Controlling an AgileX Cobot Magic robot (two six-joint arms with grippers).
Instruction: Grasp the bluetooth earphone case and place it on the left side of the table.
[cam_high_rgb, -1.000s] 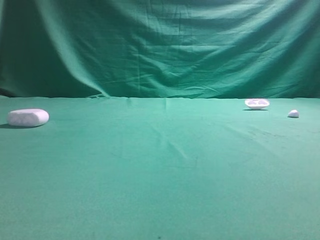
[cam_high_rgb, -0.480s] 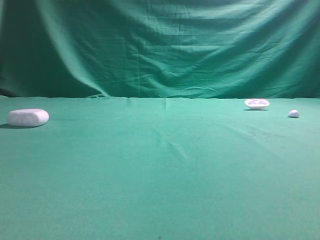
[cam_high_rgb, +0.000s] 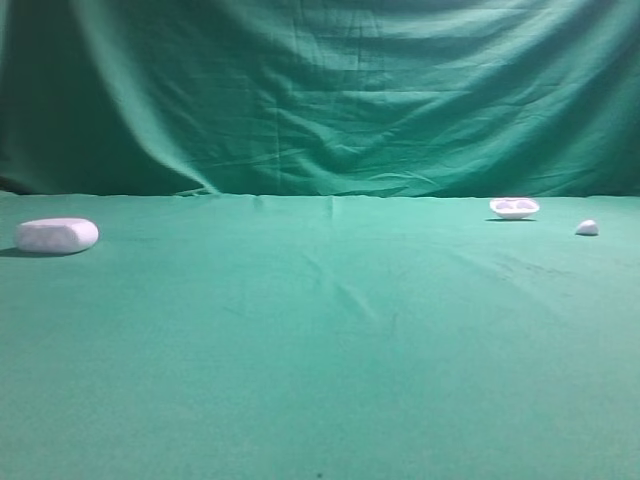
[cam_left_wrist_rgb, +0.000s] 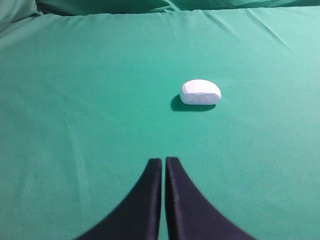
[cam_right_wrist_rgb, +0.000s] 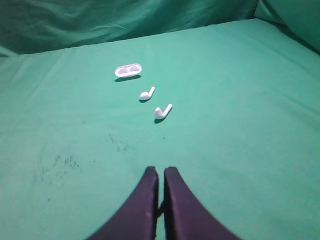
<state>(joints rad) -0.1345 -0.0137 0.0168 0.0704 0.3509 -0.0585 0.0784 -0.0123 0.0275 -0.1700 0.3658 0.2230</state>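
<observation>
Case: bluetooth earphone case (cam_left_wrist_rgb: 200, 92), white, pill-shaped, lying on the table (cam_left_wrist_rgb: 75, 100), ahead of the left gripper (cam_left_wrist_rgb: 163, 167) and slightly right of its fingertip line, well apart from it.
Left fingers: 2 dark fingers, tips together, nothing between them.
Right fingers: right gripper (cam_right_wrist_rgb: 161, 175), tips together, nothing held.
Tray: small white tray (cam_right_wrist_rgb: 128, 70) with 2 hollows, far ahead and left of the right fingers.
Earbuds: 2 white earbuds (cam_right_wrist_rgb: 147, 93), between tray and right fingertips, apart from each other.
</observation>
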